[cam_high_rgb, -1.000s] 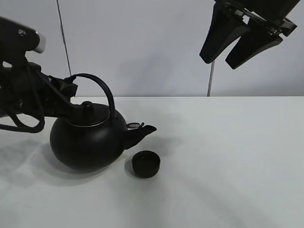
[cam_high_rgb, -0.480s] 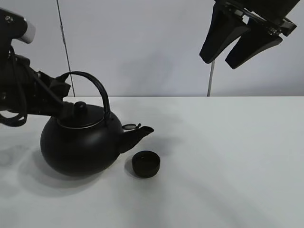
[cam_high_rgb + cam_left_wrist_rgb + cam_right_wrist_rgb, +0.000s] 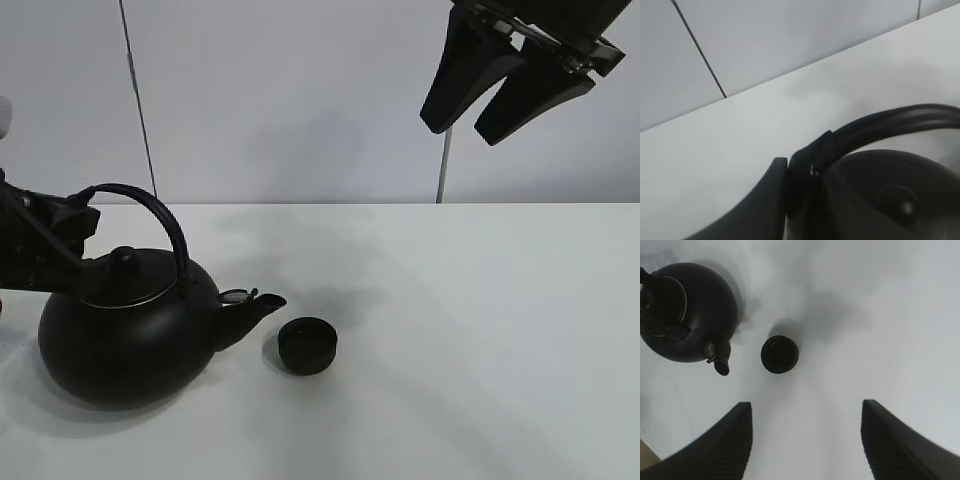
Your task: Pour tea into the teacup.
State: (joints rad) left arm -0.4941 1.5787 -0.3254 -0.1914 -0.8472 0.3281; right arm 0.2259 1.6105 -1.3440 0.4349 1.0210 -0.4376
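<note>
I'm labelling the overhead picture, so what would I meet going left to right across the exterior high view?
left gripper on the kettle's handle → kettle → teacup → right gripper, raised high above the table.

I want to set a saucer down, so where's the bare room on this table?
The table is bare to the right of the teacup, and along the front edge. The left is crowded: the kettle sits there with its spout close beside the teacup, handle in the left gripper.
</note>
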